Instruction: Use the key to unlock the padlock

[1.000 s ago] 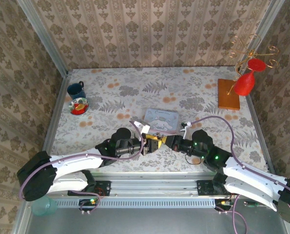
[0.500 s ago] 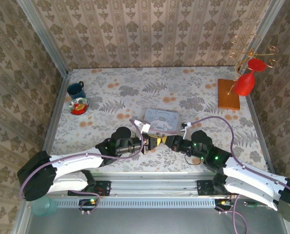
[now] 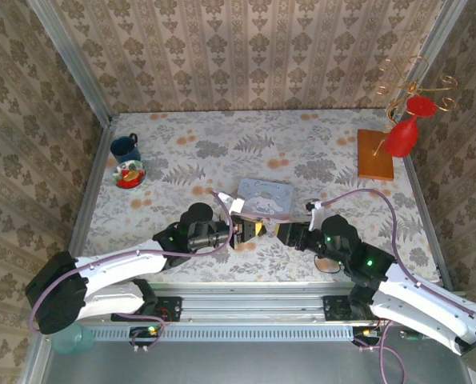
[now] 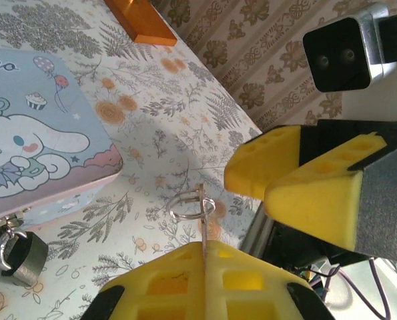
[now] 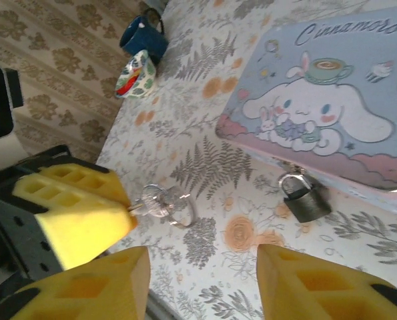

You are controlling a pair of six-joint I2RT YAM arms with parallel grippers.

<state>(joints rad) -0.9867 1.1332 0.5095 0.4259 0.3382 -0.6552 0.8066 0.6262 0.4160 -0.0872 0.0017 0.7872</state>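
1. Right gripper point(image 5: 203, 267) has backed off to the right, jaws now parted and empty.
2. Left gripper point(image 4: 203, 257) is clamped tight on the key point(image 5: 155, 200).
3. Padlock point(image 5: 305, 202) sits at the tin's point(image 5: 318, 100) near edge.

Dark padlock point(image 5: 305, 202) lies beside tin point(image 5: 331, 80); ringed key point(image 4: 202, 227) clamped in left claw point(image 4: 203, 252).

left arm point(image 3: 118, 268): enters from 8 o'clock, reaching toward 3 | left gripper point(image 3: 239, 230): fingers pinched on key point(image 4: 203, 228) | right arm point(image 3: 418, 290): enters from 4 o'clock, reaching toward 10 | right gripper point(image 3: 277, 232): fingers parted, facing left gripper, near
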